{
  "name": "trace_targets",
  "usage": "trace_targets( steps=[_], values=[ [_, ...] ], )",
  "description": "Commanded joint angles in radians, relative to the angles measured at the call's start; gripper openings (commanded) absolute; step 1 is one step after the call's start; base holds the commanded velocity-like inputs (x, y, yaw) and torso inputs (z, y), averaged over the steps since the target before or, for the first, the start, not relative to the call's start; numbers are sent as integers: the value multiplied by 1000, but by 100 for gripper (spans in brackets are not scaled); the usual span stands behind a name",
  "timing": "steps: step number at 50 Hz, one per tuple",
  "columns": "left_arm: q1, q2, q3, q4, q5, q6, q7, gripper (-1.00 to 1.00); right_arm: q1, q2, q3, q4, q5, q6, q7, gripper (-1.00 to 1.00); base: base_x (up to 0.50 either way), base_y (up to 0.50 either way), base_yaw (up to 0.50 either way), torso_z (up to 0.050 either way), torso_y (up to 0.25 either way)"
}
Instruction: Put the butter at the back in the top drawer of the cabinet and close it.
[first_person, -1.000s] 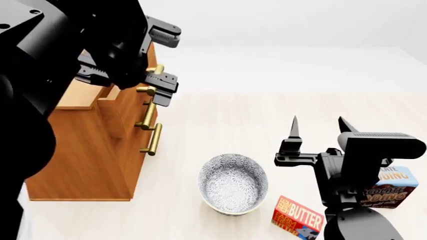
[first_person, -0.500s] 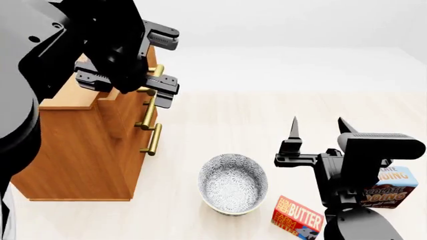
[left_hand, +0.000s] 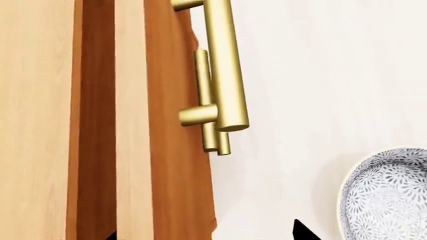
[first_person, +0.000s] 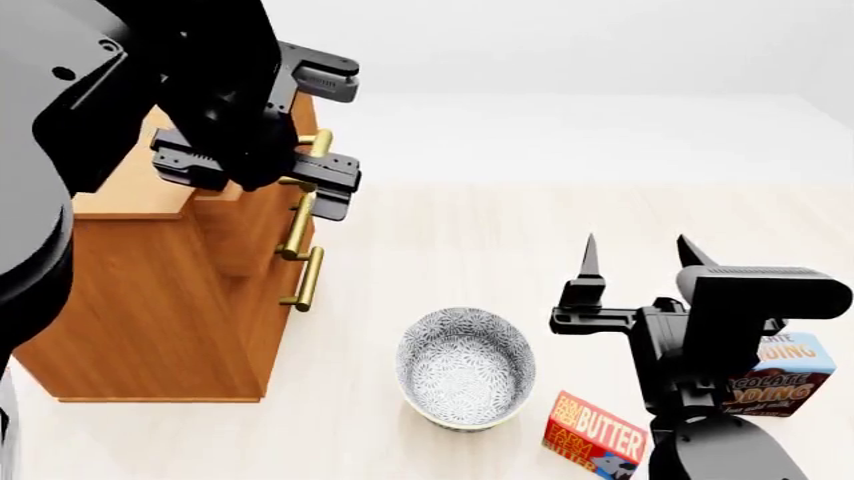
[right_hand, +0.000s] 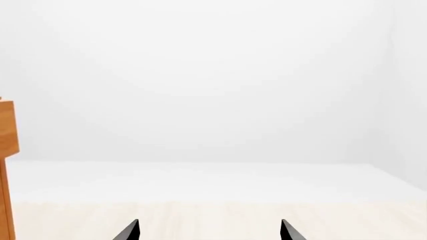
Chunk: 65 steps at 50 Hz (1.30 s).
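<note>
A patterned bowl (first_person: 466, 367), round with a blue-and-white speckled inside and a pale rim, sits on the light wood-grain floor (first_person: 534, 230) near the middle of the scene, just right of the cabinet (first_person: 160, 290). The cabinet is a boxy block of warm, light-brown wood at the left, with three round brass bar handles stacked down its front face. The top drawer (first_person: 247, 215) stands pulled partway out from the cabinet front, and its handle (left_hand: 223, 65), a smooth brass cylinder on short posts, shows up close in the left wrist view with a lower handle behind it. The left gripper (first_person: 300, 130), black and angular, hangs spread open right at that top handle, one jaw above and one below it, with nothing clamped between them; the bulky black left arm hides much of the cabinet top and the drawer's inside. At the near right, the butter (first_person: 597, 434), a small orange-red carton with white lettering, lies flat on the floor just right of the bowl and partly behind the right arm. A darker brown-and-blue pudding box (first_person: 787, 372) stands further right, also half covered by that arm. The right gripper (first_person: 637, 255) points its two thin black fingers upward, well apart and empty, above the butter.
</note>
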Motion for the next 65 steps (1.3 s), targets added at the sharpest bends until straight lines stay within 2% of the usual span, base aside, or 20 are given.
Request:
trace_targets(
  steps=[1,7,13,34,50,58,65],
  values=[
    [3,3,-290,23,111,-50,-2,100,-1,4,6,-6,8,4,7,100,0,0,0,0,0],
    [-12,3,-395,56,148,-61,-48,100,-5,7,13,-13,12,7,12,100,0,0,0,0,0],
    [-16,3,-451,90,147,-64,-87,100,-12,11,23,-18,17,6,18,100,0,0,0,0,0],
    [-25,3,-502,184,33,-1,-118,100,-32,19,48,-27,30,2,33,100,0,0,0,0,0],
    [-28,3,-537,297,47,58,12,100,-40,26,77,-12,50,-14,29,100,0,0,0,0,0],
    [-24,3,-550,359,93,84,203,100,-38,28,79,-4,56,-19,26,100,0,0,0,0,0],
    [-37,3,-556,386,67,119,283,100,-36,30,83,3,61,-23,25,100,0,0,0,0,2]
  ],
)
